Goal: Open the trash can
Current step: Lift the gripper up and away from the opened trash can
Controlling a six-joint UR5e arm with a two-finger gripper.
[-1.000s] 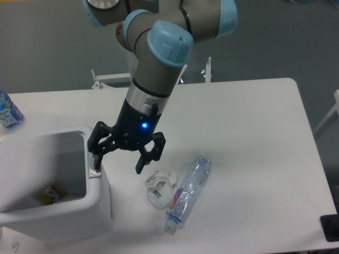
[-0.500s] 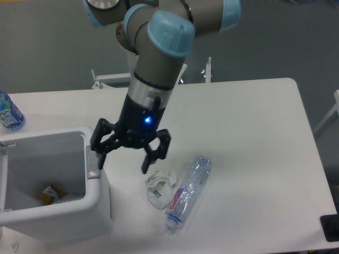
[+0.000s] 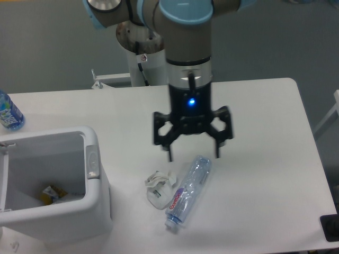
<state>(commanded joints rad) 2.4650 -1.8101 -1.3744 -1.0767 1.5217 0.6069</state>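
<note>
The trash can (image 3: 100, 203) sits well down and to the left of the gripper (image 3: 193, 153), at the table's (image 3: 265, 132) near-left corner, its top uncovered so the hollow inside shows, with some scrap lying at the bottom. It looks like a stiff, smooth, light plastic shell that could slide if shoved sideways; the grey button strip (image 3: 92, 161) on its right rim seems the sensible spot to press. The gripper hangs with fingers spread wide, holding nothing, directly above a clear plastic bottle (image 3: 186, 193) and crumpled wrapper (image 3: 159, 185).
</note>
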